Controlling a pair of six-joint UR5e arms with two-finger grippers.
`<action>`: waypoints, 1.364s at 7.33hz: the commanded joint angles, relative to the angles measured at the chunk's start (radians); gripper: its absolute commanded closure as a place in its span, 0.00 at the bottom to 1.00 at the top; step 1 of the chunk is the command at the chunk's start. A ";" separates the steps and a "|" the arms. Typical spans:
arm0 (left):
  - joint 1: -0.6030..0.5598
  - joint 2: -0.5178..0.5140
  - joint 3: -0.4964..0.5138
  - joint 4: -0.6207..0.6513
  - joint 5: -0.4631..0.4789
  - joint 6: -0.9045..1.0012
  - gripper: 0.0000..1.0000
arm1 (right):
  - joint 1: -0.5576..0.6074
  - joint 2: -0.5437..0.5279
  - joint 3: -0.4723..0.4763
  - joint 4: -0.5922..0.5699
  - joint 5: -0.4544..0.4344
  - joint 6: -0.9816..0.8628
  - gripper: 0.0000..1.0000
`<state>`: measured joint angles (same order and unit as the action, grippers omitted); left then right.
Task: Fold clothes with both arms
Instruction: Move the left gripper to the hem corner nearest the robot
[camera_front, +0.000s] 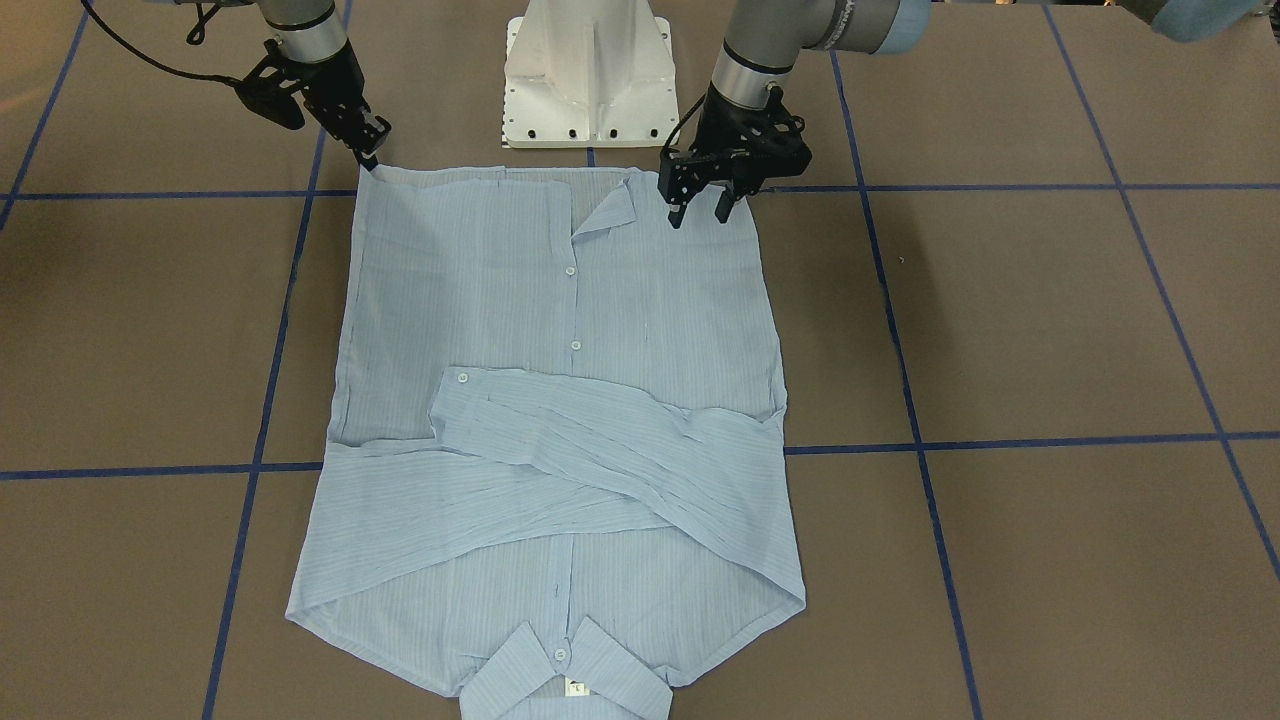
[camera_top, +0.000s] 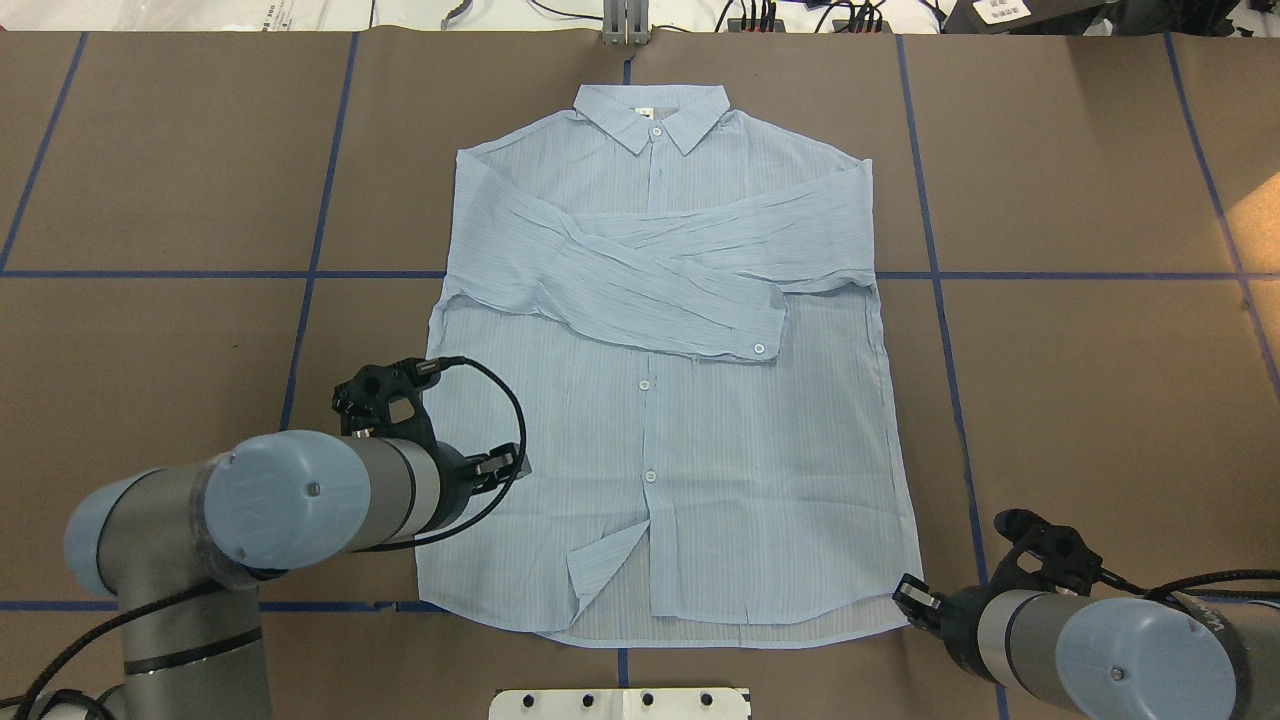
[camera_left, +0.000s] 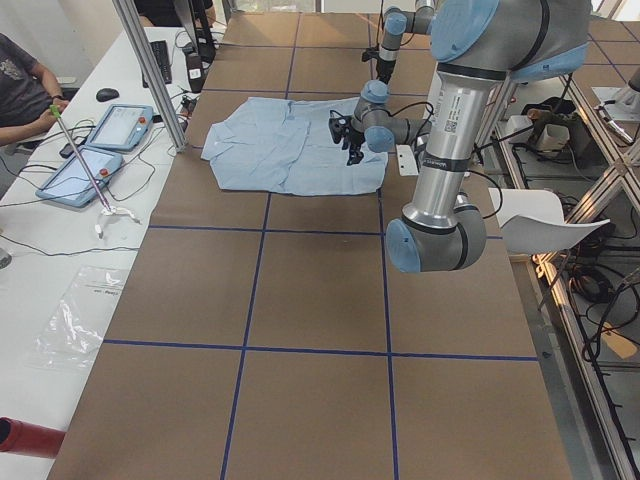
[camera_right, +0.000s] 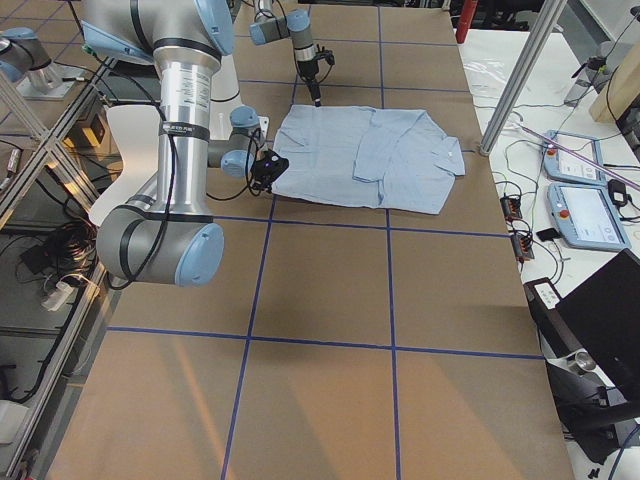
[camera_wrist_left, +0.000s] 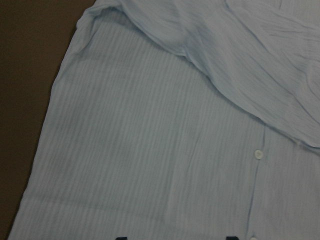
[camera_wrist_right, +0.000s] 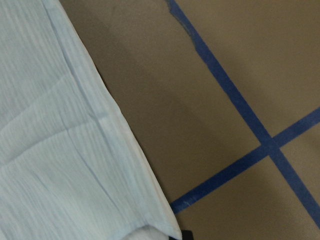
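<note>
Shirt (camera_front: 560, 330) lies flat on the brown table (camera_front: 1050, 320), buttons up, both sleeves crossed over the chest, collar away from the robot; left gripper (camera_front: 700, 210) hovers over the hem end, fingers clearly apart; right gripper (camera_front: 372, 155) sits at the hem corner; pinching or not, can't tell.

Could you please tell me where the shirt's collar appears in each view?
Front-facing: collar bottom centre.
Overhead: collar top centre.
Exterior left: collar at the shirt's left end.
Exterior right: collar at the shirt's right end.
Left wrist: not in it.
Right wrist: not in it.
Landmark: white base, beyond the shirt's opposite end.
</note>
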<state>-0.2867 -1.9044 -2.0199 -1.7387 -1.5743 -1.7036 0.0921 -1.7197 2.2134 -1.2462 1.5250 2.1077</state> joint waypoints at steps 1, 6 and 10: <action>0.066 0.053 -0.040 0.117 0.026 -0.089 0.28 | 0.000 0.000 0.000 0.001 0.001 0.000 1.00; 0.150 0.064 -0.031 0.153 0.022 -0.174 0.39 | 0.006 -0.001 0.000 0.001 0.001 -0.002 1.00; 0.156 0.056 -0.010 0.153 0.020 -0.172 0.44 | 0.009 0.000 0.000 0.002 0.003 -0.002 1.00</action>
<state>-0.1313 -1.8475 -2.0341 -1.5853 -1.5538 -1.8760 0.1007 -1.7198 2.2136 -1.2453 1.5273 2.1062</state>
